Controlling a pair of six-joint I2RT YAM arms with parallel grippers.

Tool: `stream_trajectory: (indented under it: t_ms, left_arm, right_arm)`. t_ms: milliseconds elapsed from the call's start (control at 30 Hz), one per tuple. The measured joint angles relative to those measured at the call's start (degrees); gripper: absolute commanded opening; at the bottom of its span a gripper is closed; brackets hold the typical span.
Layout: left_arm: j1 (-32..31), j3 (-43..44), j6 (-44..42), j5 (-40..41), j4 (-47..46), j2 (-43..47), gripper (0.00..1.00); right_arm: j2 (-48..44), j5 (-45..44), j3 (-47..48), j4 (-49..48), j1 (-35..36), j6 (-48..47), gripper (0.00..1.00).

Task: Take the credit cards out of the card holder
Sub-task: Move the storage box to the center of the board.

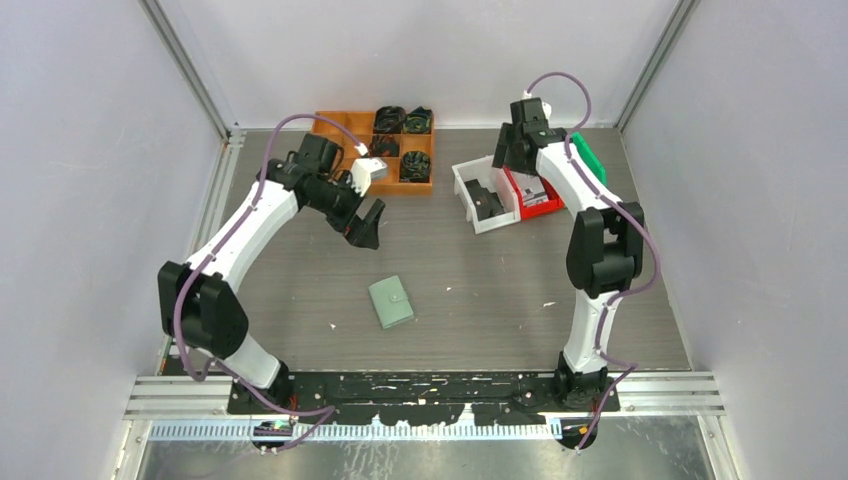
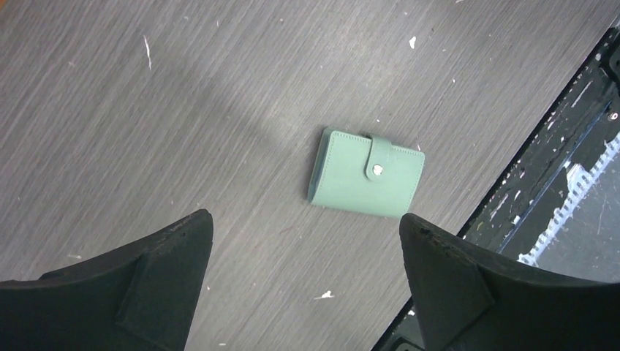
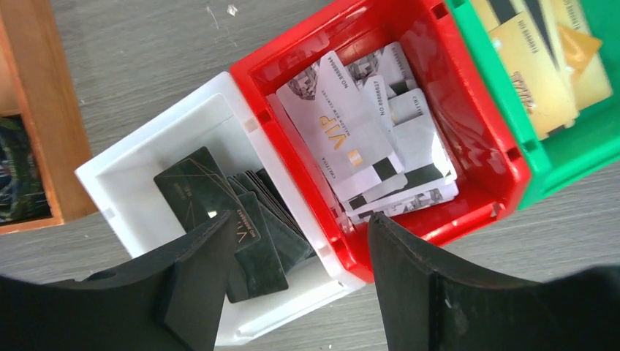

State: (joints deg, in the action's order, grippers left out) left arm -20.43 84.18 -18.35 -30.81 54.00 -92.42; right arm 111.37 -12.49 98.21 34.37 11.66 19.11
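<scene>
The card holder (image 1: 391,302) (image 2: 365,174), a pale green wallet, lies shut on the table with its tab snapped; no card shows in it. My left gripper (image 1: 366,226) (image 2: 307,216) hangs open above the table, up and left of the holder, with nothing between its fingers. Over the bins at the back, my right gripper (image 1: 506,158) (image 3: 301,219) is open and empty. Credit cards lie in the bins: dark ones (image 3: 248,219) in the white bin (image 3: 146,157), whitish ones (image 3: 365,131) in the red bin (image 3: 482,139), gold ones (image 3: 541,66) in the green bin (image 3: 570,157).
An orange tray (image 1: 340,124) with black coiled items stands at the back, left of the bins. The black rail of the arm bases (image 1: 420,388) runs along the near edge. Grey walls close in the table on three sides.
</scene>
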Motion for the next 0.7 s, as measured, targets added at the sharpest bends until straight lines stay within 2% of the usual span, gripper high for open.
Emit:
stream_trajectory:
  t_ms: [200, 333, 500, 700]
  left_arm:
    - [0.6, -5.0, 0.0, 1.5, 1.2, 4.7, 0.98]
    - [1.2, -7.0, 0.0, 1.7, 1.9, 5.9, 0.98]
    - [1.5, -7.1, -0.3, 1.7, 2.5, 6.5, 0.98]
    - [1.7, -7.3, -0.6, 2.1, 2.7, 6.9, 0.99]
  right_arm:
    - [6.2, 1.7, 1.8, 2.3, -0.1, 0.0, 0.62]
    - [6.6, 1.6, -0.2, 2.4, 0.0, 0.0, 0.4]
    - [3.7, 1.6, -5.6, -1.7, 0.2, 1.5, 0.26]
    - [-1.8, -2.1, -14.1, -4.9, 3.9, 3.6, 0.2]
